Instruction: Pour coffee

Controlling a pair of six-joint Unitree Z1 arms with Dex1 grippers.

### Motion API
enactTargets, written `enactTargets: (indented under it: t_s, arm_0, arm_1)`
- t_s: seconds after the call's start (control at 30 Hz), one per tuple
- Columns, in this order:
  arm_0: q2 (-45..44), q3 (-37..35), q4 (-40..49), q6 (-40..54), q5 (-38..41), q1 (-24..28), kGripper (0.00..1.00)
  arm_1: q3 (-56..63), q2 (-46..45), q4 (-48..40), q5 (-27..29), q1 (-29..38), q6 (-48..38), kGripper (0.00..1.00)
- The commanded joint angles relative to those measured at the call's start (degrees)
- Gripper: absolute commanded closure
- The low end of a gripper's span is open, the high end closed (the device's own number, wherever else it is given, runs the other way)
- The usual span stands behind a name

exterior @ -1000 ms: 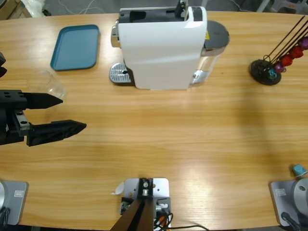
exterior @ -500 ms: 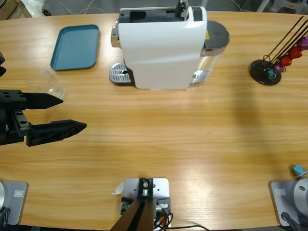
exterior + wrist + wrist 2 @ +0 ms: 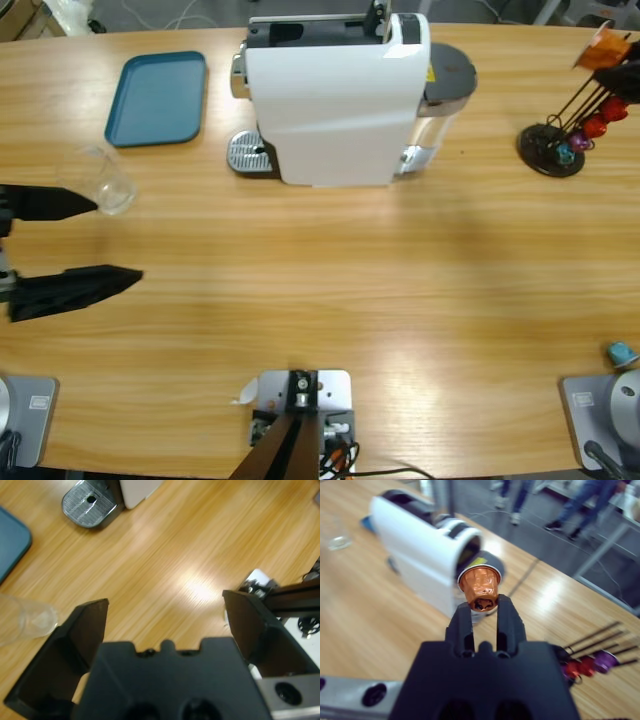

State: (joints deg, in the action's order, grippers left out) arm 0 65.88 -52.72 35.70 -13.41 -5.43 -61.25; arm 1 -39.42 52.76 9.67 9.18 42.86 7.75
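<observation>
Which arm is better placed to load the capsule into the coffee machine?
Right. Its hand already grips the orange capsule, near the machine. The left hand is open, empty, by the glass.

No coffee in upright glass (image 3: 100,176)

The left gripper (image 3: 72,243) had two long matte black fingers (image 3: 75,289), wedge-shaped and tapering to blunt points when seen from above. From its own wrist camera, the fingers (image 3: 85,645) were broad flat black plates rising from a blocky black body with round recesses along its lower edge. The right gripper (image 3: 483,614) had two narrower, rounded black fingers (image 3: 462,625) on a similar boxy black body, with small screw holes at their bases and a pale grey plate beside it.
</observation>
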Motion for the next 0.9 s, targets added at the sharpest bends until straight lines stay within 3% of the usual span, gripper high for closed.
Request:
enactTargets:
  t_s: [0.03,0.17,0.37,0.6,0.9]
  arm_0:
    - [-7.07,-0.36,6.96,1.28,-3.33,-0.52,0.0]
    - [-8.67,-0.43,8.79,1.91,-4.29,-0.45,0.0]
    - [-8.86,-0.7,9.3,2.31,-4.42,-0.45,0.0]
    - [-9.7,-0.68,9.3,2.16,-4.42,-0.45,0.0]
    - [-9.65,-0.17,9.14,1.89,-4.42,-0.41,0.0]
  arm_1:
    - [-2.32,6.48,-2.45,-7.43,5.64,2.8,1.0]
    - [-6.22,15.81,-9.25,-14.77,7.87,1.6,1.0]
    - [-18.19,30.9,-11.57,-24.23,8.47,1.71,1.0]
    - [-27.08,40.88,-12.66,-27.6,7.85,1.9,1.0]
    - [-29.93,46.79,-13.36,-30.79,-1.52,1.5,1.0]
